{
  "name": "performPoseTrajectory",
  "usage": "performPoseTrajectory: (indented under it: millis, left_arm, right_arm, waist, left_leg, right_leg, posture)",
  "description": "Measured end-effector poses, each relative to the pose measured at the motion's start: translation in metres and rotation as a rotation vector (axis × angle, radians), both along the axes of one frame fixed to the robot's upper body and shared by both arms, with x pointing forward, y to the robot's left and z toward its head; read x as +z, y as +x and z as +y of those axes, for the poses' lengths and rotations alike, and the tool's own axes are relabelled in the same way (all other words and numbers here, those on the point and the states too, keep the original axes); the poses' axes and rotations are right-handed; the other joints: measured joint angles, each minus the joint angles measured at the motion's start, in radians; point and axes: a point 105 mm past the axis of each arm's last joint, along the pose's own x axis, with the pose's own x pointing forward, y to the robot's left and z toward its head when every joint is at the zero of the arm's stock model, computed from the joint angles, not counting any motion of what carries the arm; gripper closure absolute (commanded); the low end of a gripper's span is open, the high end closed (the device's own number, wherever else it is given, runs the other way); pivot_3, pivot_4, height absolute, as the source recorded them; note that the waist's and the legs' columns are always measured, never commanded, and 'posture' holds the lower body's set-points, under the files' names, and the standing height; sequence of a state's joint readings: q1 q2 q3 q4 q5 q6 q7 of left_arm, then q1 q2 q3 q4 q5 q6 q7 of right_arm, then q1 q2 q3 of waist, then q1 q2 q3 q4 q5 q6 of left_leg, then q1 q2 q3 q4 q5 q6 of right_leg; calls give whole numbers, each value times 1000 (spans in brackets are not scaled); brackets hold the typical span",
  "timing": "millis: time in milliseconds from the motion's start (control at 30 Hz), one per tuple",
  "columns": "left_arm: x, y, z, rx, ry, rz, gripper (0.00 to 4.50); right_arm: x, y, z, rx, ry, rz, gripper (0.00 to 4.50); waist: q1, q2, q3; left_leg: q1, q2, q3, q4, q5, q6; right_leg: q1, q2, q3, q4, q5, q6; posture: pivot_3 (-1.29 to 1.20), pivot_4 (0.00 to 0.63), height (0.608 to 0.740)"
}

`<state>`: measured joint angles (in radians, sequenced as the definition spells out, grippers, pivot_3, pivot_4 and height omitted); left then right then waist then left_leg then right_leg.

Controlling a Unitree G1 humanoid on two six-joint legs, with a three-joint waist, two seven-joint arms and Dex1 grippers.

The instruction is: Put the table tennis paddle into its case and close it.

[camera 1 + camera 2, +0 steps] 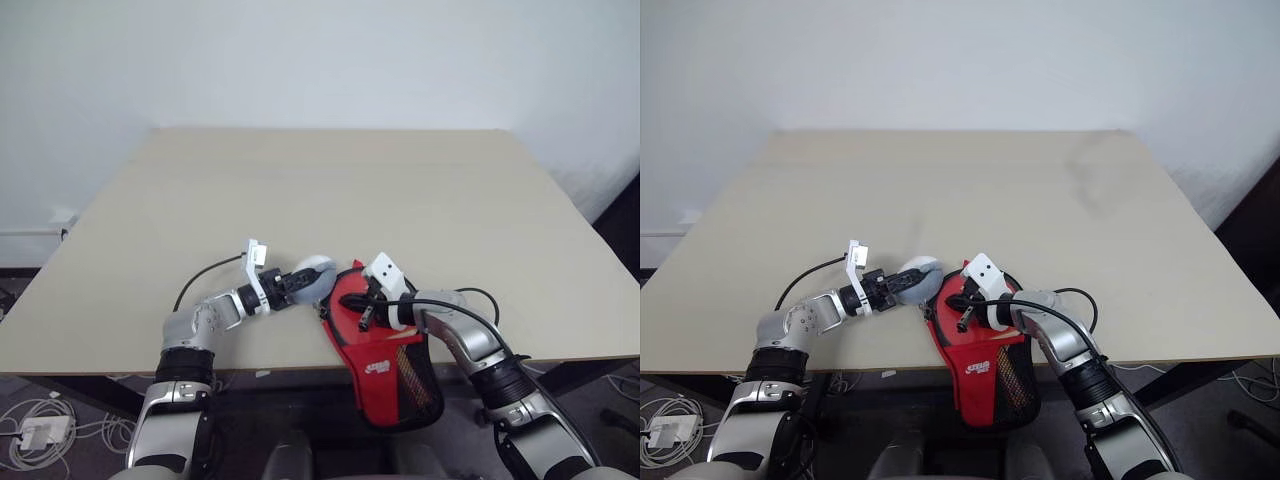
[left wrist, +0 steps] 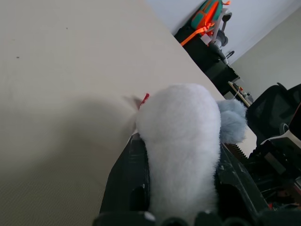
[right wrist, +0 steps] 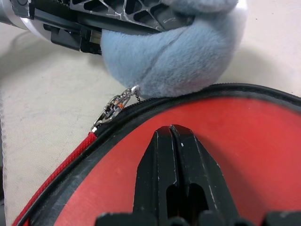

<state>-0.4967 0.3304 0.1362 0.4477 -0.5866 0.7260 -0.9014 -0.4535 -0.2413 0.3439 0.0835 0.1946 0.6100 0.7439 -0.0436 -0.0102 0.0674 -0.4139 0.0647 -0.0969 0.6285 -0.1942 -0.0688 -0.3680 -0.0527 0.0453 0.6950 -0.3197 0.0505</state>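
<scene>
Right tool (image 3: pixel 171 134), pressed shut, rests on the case (image 1: pixel 372 345) at the table edge.

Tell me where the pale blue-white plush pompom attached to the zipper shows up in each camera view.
Left eye view: the pale blue-white plush pompom sits in the left hand, at the red fabric case's upper left edge.
Right eye view: same spot.
Left wrist view: centre, between the black fingers.
Right wrist view: top, above the case.
Shared landmark: the case's black-trimmed rim.

head pair overlooks table (image 1: pixel 300 190), wrist views close-up
</scene>
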Motion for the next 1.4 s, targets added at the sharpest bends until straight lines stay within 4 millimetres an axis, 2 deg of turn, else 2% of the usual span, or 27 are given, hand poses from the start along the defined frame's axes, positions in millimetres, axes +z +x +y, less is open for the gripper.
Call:
performPoseTrajectory:
  millis: [100, 533, 967, 1400]
  left_arm:
    - [4, 2, -3, -8, -2, -12, 4141]
    - [18, 12, 0, -12, 74, -94, 4141]
    - [6, 16, 8, -101, 312, -169, 4141]
    - [4, 46, 4, -39, 460, -247, 4141]
  right_arm:
    - [0, 0, 0, -1, -1, 0, 4500]
    - [-2, 1, -2, -1, 0, -6, 4500]
    - [-3, 1, -3, 5, -10, -9, 4500]
    - [-3, 0, -4, 4, -14, -8, 4500]
  waist:
    - [0, 0, 0]
    - [0, 0, 0]
    - [0, 0, 0]
    - [1, 0, -1]
  left_leg:
    - [0, 0, 0, 0, 0, 0]
    - [1, 0, 0, 1, 0, 0]
    - [2, 0, -1, 1, 0, 0]
    - [3, 0, -1, 1, 1, 1]
  right_leg:
    - [0, 0, 0, 0, 0, 0]
    - [2, 0, -1, 0, 0, 0]
    - [2, 0, -1, 0, 0, 0]
    - [4, 0, -2, 0, -1, 2]
  posture:
    - [0, 0, 684]
    - [0, 0, 684]
    - [0, 0, 684]
    - [0, 0, 684]
